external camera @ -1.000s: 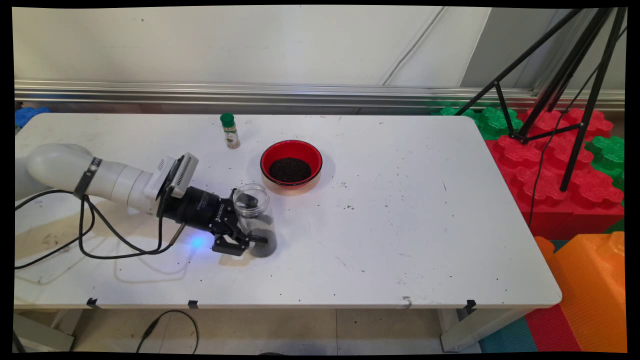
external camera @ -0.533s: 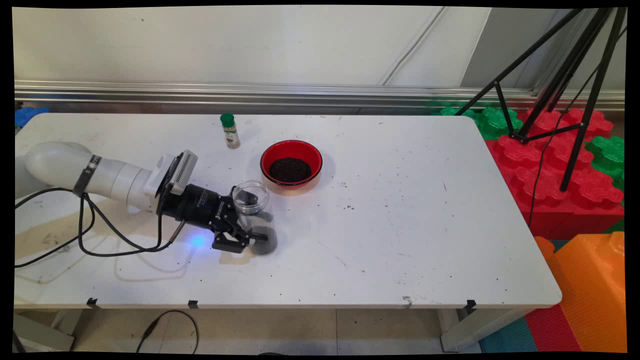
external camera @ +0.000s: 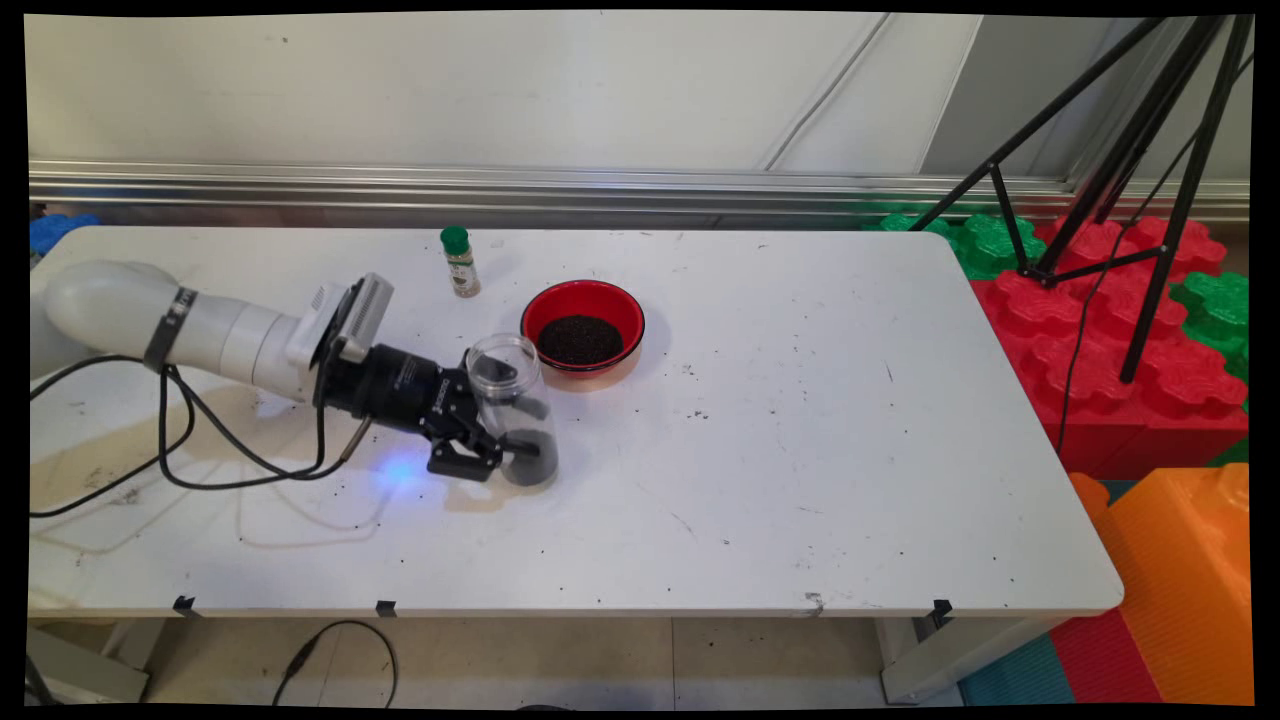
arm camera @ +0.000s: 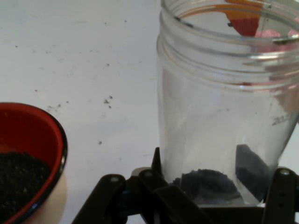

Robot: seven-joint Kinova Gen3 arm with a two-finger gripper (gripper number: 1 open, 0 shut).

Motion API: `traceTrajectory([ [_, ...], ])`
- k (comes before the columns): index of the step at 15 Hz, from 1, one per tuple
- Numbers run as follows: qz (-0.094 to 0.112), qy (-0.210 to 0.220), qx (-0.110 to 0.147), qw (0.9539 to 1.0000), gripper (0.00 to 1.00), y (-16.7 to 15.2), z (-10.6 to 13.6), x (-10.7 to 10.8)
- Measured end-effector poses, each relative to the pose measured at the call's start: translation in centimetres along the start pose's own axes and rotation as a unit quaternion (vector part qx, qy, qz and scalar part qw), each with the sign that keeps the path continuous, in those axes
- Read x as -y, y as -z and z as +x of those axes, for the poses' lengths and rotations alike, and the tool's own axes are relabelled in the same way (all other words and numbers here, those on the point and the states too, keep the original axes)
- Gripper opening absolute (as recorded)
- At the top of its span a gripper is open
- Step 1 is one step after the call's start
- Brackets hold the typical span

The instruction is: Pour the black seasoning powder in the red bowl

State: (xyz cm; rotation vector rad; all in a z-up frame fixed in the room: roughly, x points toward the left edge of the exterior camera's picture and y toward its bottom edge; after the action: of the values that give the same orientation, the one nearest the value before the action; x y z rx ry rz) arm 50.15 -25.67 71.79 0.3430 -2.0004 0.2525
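Gripper (external camera: 500, 452) pinches clear jar (external camera: 510, 400) low on its body, above table (external camera: 800, 450). Red bowl (external camera: 582, 330) of dark grains at its 2 o'clock; spice bottle (external camera: 460, 262) at 11. Jar looks light, rigid, slippery; low-wall hold suits.

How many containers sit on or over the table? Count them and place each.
3. The clear jar is gripped by the gripper at left-centre. The red bowl of dark grains sits just behind it. The green-capped spice bottle stands farther back.
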Motion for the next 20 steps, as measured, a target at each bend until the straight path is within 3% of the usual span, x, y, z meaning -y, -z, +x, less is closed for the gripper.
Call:
traceTrajectory([
  [12, 0.018, -0.010, -0.012, 0.9997, 0.00, 1.4, 4.5, 2.3],
  [20, 0.041, -0.022, -0.017, 0.9988, 0.00, 2.0, 7.5, 4.7],
])
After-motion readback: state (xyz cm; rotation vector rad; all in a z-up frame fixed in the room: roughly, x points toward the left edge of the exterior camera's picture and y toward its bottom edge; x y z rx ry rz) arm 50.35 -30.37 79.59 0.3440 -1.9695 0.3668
